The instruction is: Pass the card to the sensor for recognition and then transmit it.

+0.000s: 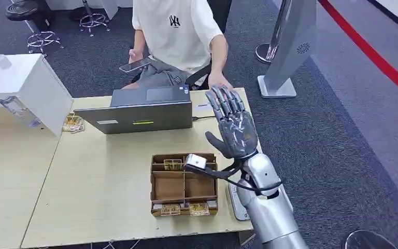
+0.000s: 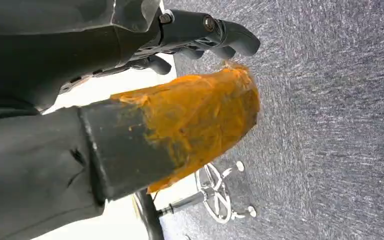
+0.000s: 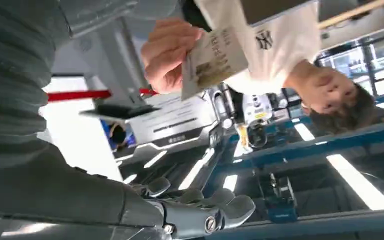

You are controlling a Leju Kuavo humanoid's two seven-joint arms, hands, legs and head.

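Right wrist view shows the card (image 3: 214, 59) pinched in a person's hand (image 3: 167, 55), a bit away from the robot's fingers; the right hand (image 1: 234, 123) is up over the far right corner of the table (image 1: 103, 192) with its fingers spread and nothing in it; the left hand (image 2: 190, 35) has its fingers open, and I cannot tell if it holds anything; a brown box (image 1: 184, 185) with little parts sits on the pale wood table; a grey laptop (image 1: 140, 111) stands behind it; the person sits across the table in a white shirt; the floor is dark grey carpet (image 1: 342, 129) with a red line (image 1: 373, 52); a white box (image 1: 20, 83) stands on the left.
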